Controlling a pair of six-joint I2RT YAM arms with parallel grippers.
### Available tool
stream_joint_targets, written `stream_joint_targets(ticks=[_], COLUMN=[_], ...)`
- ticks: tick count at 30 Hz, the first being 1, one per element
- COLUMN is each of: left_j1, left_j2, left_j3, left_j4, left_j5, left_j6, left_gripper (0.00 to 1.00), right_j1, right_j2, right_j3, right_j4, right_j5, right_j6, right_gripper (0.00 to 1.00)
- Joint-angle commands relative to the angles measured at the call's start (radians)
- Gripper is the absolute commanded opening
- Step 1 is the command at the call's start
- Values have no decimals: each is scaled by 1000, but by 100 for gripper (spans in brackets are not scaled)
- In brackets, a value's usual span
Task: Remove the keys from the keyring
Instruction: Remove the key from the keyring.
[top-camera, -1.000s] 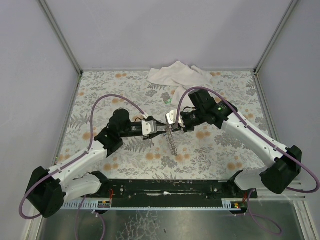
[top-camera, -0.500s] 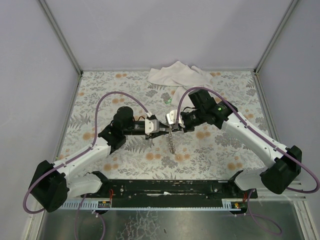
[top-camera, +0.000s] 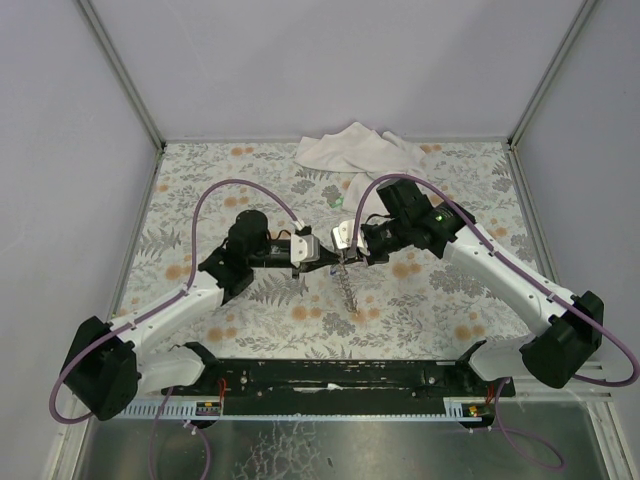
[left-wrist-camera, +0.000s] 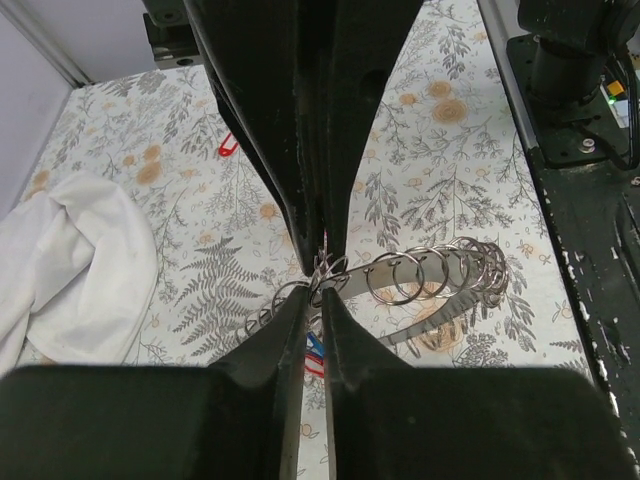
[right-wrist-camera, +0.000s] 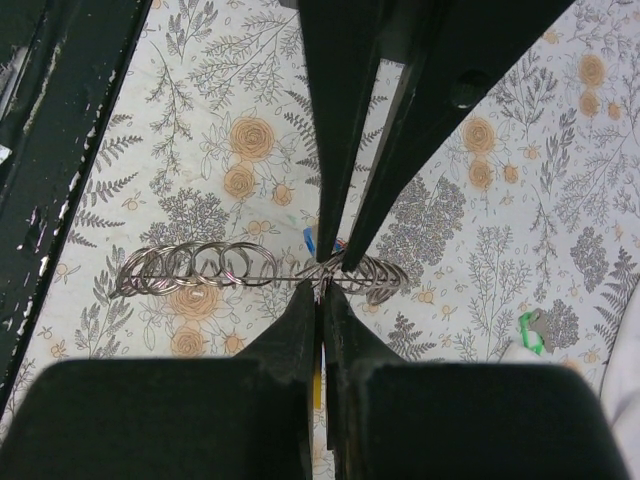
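Silvery linked rings, the keyring, are hanging at centre frame of the overhead view, trailing from the two meeting pincers down toward the floral table. At its upper end the left pincer is pressing nearly together on a ring. The right pincer is pinching the same bunch, tip to tip with it. A blue key is showing just beside the chain. A red key is lying at upper left of the left-wrist view, and a green key at right of the right-wrist view. A white cloth is lying at top centre.
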Motion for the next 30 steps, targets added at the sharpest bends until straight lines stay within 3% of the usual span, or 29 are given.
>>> stream_joint_targets(ticks=[1,17,23,30], left_j1=[5,4,4,4], left_j2=[5,-73,-126,-111], left_j3=[42,-14,-104,-187], left_j4=[21,29,180,368], left_j5=[29,-64,-196,-212], left_j6=[5,-32,-150,-291], left_gripper=[1,0,0,0], right_j1=[-2,-3,-2,-2], right_j2=[-27,-34,-31,-20], right_j3=[40,36,20,5], right_j4=[45,58,74,91], right_j5=[-12,94,124,84], right_j6=[-9,-20,-25,-12], right_gripper=[0,0,0,0])
